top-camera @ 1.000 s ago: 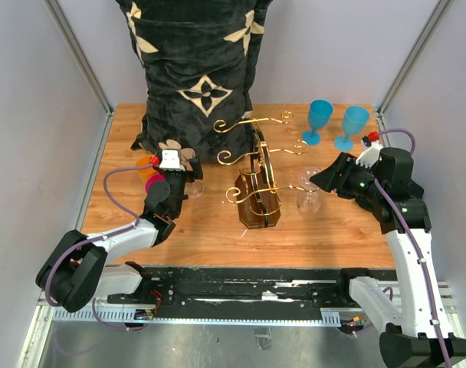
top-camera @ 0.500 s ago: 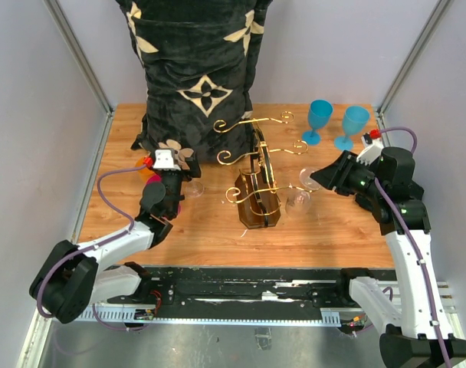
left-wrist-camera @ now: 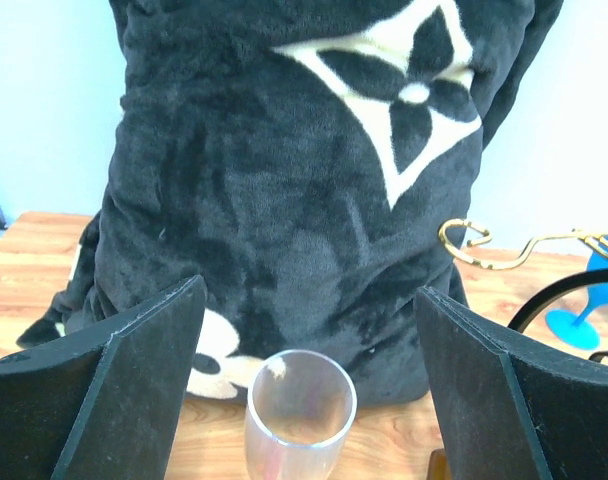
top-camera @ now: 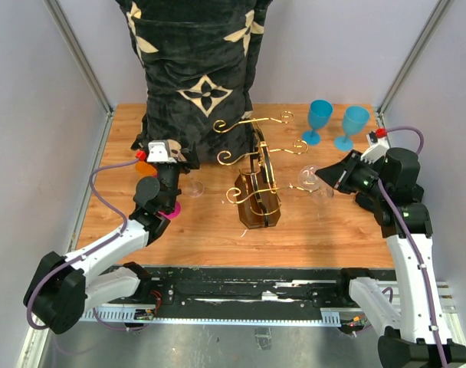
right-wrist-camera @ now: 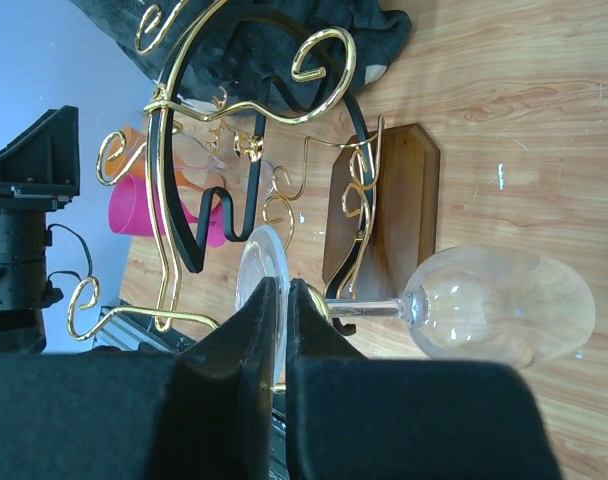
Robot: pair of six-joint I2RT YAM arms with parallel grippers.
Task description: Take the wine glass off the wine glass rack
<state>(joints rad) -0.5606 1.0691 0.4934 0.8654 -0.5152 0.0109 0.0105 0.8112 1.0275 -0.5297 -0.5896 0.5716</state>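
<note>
The wine glass [top-camera: 316,182] is clear and hangs upside down, somewhat tilted, just right of the wine glass rack [top-camera: 256,184], a stand of gold wire scrolls on a dark brown wooden body. My right gripper [top-camera: 327,178] is shut on the glass's flat foot. In the right wrist view the fingers [right-wrist-camera: 286,295] pinch the foot disc [right-wrist-camera: 256,268]. The stem runs past a gold arm of the rack [right-wrist-camera: 389,200] to the bowl [right-wrist-camera: 504,315]. My left gripper [left-wrist-camera: 309,290] stands open in front of the black pillow, with a clear tumbler [left-wrist-camera: 299,410] below and between its fingers, untouched.
A large black patterned pillow [top-camera: 198,77] stands at the back. Two blue goblets [top-camera: 319,119] [top-camera: 353,126] stand at the back right. A pink cup [top-camera: 170,207] and an orange cup [top-camera: 143,165] sit by the left arm, with the clear tumbler [top-camera: 193,186] beside them.
My right gripper has closed on the wine glass's foot, and the glass still hangs upside down, tilted a little to the right. The left arm has lifted nearly straight up.
</note>
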